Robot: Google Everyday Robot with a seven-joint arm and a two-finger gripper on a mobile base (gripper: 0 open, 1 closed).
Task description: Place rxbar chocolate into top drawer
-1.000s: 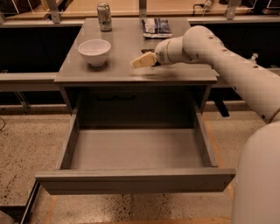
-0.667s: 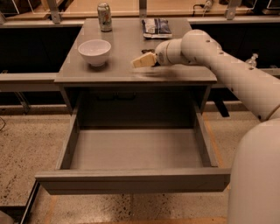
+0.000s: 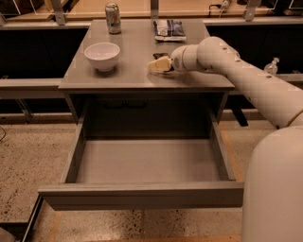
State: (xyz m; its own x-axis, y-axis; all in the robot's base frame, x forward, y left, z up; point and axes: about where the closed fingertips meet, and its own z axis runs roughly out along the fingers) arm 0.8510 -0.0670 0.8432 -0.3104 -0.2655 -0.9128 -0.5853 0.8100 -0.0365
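Right now the gripper (image 3: pixel 158 64) hovers low over the tabletop (image 3: pixel 132 75), right of centre, on an arm reaching in from 3 o'clock. From where I stand I cannot tell how far it is open or whether it has hold of anything. A small dark sliver shows just past it at 12 o'clock, touching or nearly so, and I take that for the chocolate bar (image 3: pixel 160 55); most of it is hidden. The drawer (image 3: pixel 142 194) stands pulled out at 6 o'clock, below the tabletop edge, with nothing in it.

The bar should be light and flat, fairly stiff inside a glossy wrapper that will likely be slippery. A pinch across its narrow width near the middle looks safest; taken at one end, it may swing or slide out.

A white bowl (image 3: pixel 102 55) sits at 9 o'clock of the gripper, a snack bag (image 3: pixel 169 29) farther off at 12, and a can (image 3: pixel 112 12) at 11 near the far edge.
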